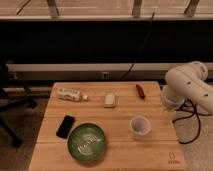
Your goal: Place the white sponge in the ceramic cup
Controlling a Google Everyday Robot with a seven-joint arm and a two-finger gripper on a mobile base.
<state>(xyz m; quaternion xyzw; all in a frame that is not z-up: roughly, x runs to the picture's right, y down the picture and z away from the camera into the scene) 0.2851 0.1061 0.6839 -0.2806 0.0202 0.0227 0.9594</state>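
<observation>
The white sponge (110,100) lies on the wooden table (107,150), in its far middle part. The ceramic cup (140,126) stands upright and looks empty, to the right of the middle and nearer to me than the sponge. My white arm (189,86) comes in from the right. My gripper (168,115) hangs over the table's right edge, to the right of the cup and well apart from the sponge. It holds nothing that I can see.
A plastic bottle (70,94) lies at the far left. A red object (140,91) lies at the far right. A black phone (65,126) and a green bowl (87,141) sit at the front left. Black cables (192,120) hang beside the table's right edge.
</observation>
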